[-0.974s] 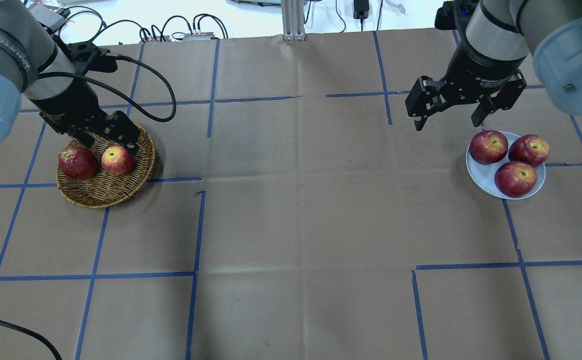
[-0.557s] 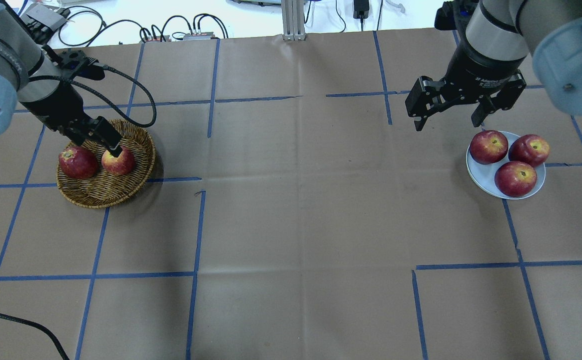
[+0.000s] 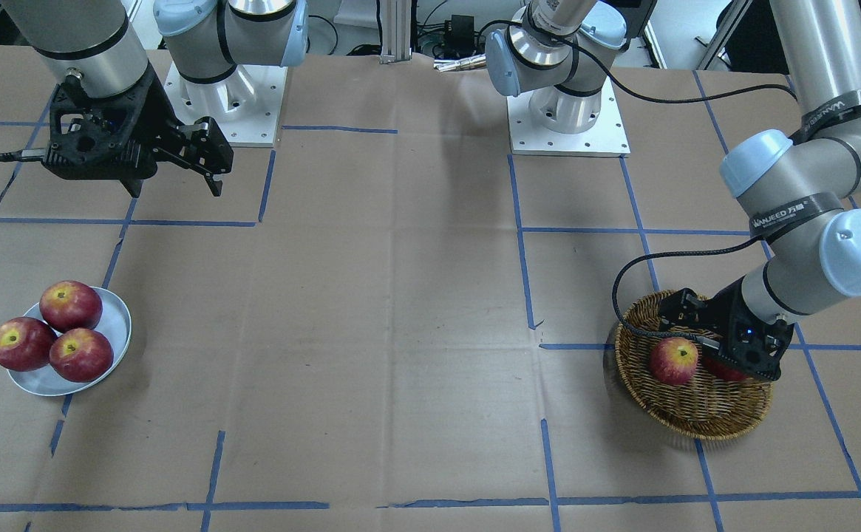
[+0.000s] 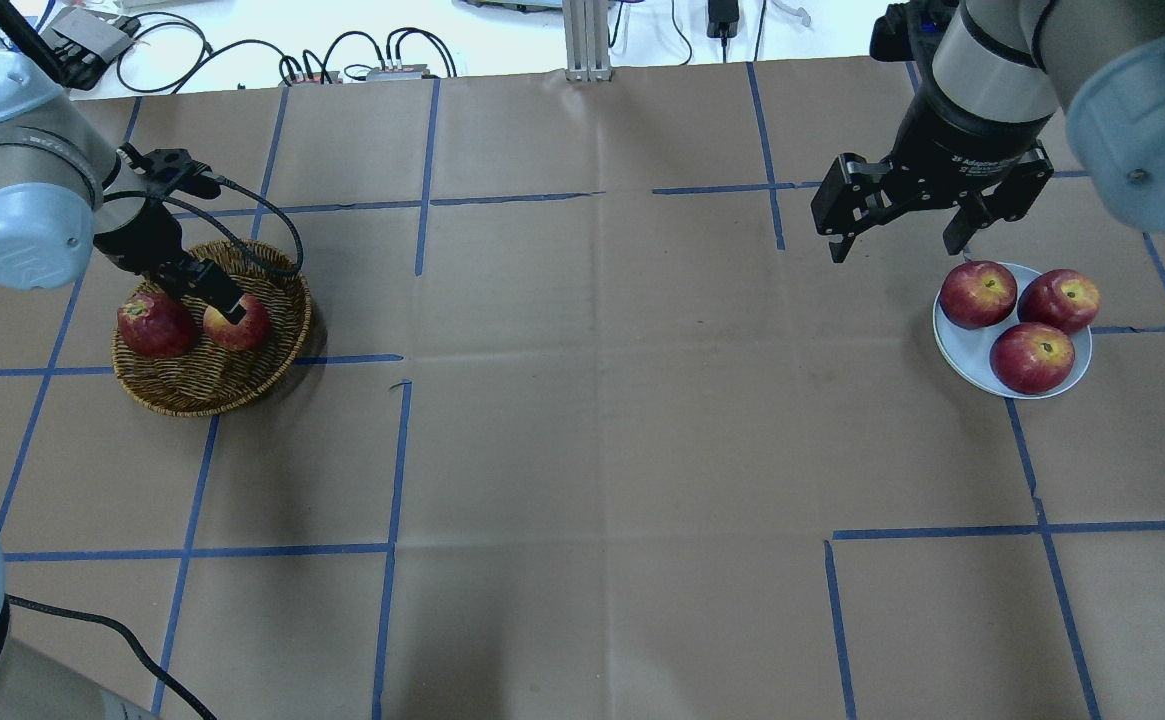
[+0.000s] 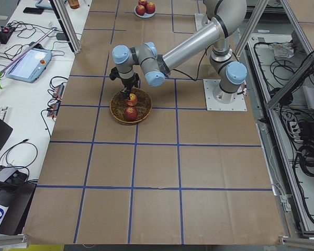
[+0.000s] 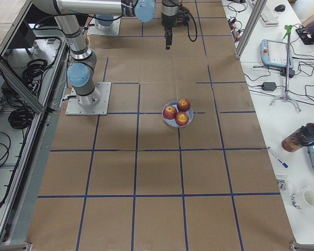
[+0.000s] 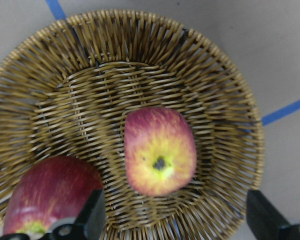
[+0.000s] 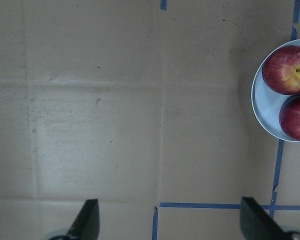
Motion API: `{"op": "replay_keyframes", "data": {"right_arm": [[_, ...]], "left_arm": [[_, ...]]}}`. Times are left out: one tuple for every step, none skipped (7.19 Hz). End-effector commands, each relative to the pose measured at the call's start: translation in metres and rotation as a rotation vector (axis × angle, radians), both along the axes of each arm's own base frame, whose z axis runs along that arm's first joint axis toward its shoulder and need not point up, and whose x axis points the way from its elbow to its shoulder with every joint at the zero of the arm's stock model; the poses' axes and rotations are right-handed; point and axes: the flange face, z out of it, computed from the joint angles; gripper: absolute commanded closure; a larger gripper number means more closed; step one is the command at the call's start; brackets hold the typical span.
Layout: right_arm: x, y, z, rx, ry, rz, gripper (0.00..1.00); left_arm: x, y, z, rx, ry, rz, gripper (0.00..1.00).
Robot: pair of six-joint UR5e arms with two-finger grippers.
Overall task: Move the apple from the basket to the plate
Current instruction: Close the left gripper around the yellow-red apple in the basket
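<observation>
The apple [image 4: 244, 330], light red with a yellow patch round its stem, lies in the wicker basket [image 4: 207, 402] at the table's left. It shows from above in the left wrist view [image 7: 160, 152] and in the front view [image 3: 674, 360]. My left gripper [image 4: 210, 292] is open and low over the basket, just behind the apple, and holds nothing; its fingers [image 7: 92, 220] stand wide apart. The grey-white plate [image 4: 954, 362] sits at the right. My right gripper [image 4: 897, 248] is open and empty, hovering behind and left of the plate.
A darker red apple [image 4: 154, 325] lies in the basket beside the light one. Three dark red apples [image 4: 1032, 357] fill most of the plate. Brown paper with blue tape lines covers the table. Cables lie beyond the far edge.
My left arm has swung and drawn back, bringing its gripper lower above the basket, close over the light apple. The apples and my right arm have not moved.
</observation>
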Motion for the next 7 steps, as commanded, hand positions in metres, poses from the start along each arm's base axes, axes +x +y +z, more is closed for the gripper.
{"op": "replay_keyframes", "data": {"right_arm": [[0.000, 0.000, 0.000, 0.000, 0.000, 0.000, 0.00], [0.000, 0.000, 0.000, 0.000, 0.000, 0.000, 0.00], [0.000, 0.000, 0.000, 0.000, 0.000, 0.000, 0.00], [0.000, 0.000, 0.001, -0.002, 0.000, 0.000, 0.00], [0.000, 0.000, 0.001, -0.002, 0.000, 0.000, 0.00], [0.000, 0.000, 0.001, -0.002, 0.000, 0.000, 0.00], [0.000, 0.000, 0.001, -0.002, 0.000, 0.000, 0.00]], "left_arm": [[0.005, -0.011, -0.038, 0.028, 0.004, 0.001, 0.01], [0.005, -0.011, -0.048, 0.036, 0.005, 0.008, 0.02], [0.004, -0.009, -0.056, 0.047, 0.010, 0.013, 0.07], [0.003, -0.009, -0.056, 0.048, 0.010, 0.013, 0.26], [-0.001, -0.008, -0.056, 0.050, 0.009, 0.007, 0.44], [-0.003, -0.010, -0.047, 0.036, 0.002, 0.002, 0.52], [-0.007, -0.013, -0.036, 0.026, -0.007, 0.021, 0.56]]}}
